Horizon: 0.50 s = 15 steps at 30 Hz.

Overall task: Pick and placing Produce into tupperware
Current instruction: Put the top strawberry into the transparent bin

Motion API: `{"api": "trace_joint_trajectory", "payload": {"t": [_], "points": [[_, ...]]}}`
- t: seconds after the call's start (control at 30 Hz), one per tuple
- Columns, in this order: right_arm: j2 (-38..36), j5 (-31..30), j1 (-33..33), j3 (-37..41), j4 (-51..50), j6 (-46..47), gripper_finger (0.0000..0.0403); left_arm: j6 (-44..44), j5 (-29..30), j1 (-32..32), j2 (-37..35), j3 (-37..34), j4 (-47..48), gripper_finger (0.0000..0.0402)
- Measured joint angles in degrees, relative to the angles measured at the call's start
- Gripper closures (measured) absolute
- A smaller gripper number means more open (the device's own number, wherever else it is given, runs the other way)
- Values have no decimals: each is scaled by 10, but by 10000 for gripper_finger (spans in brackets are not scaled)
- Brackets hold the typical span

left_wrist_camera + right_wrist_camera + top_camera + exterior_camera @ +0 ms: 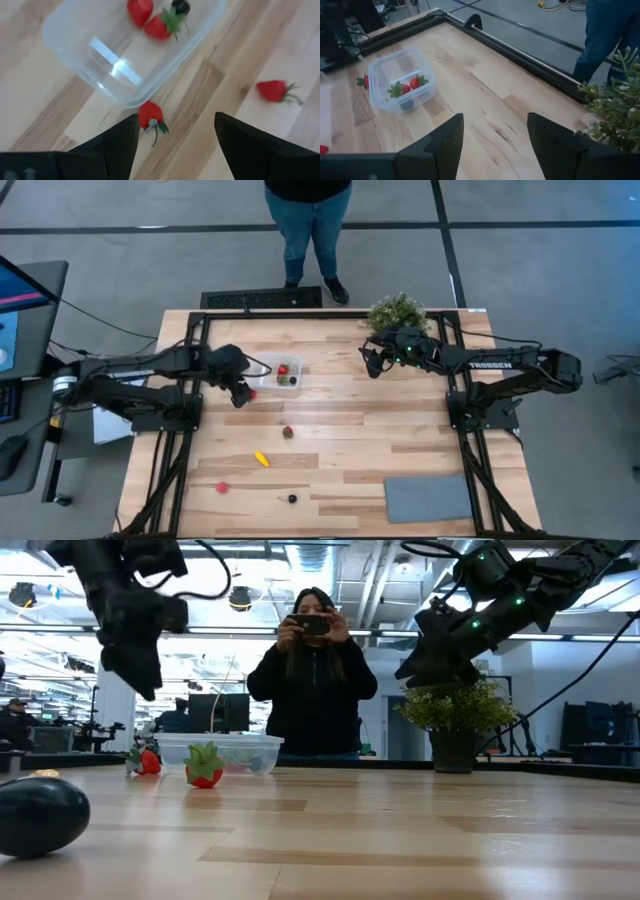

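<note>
while my left claw (pixel 172 137) hung released over the strawberry (pixel 150 114) touching the tupperware (pixel 75 45) (right claw (pixel 495 137) released, idle), i judged descent and clenching came next.

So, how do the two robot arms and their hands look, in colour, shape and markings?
Both arms are dark and jointed, with black cables along them. The right arm carries white TROSSEN lettering and small green lights near its wrist. The left hand and the right hand each have two broad, flat, matte black fingers.
</note>
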<state>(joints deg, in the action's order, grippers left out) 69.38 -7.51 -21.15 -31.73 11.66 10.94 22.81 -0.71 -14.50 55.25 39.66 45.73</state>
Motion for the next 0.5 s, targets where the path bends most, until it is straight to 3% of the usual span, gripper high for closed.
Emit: {"api": "trace_joint_trajectory", "payload": {"t": [0.27,0.5], "points": [[0,0,0,0,0,31,159,-6,9,15,78,0,1,152],[0,0,-2,0,0,45,159,1,45,17,87,0,7,152]]}}
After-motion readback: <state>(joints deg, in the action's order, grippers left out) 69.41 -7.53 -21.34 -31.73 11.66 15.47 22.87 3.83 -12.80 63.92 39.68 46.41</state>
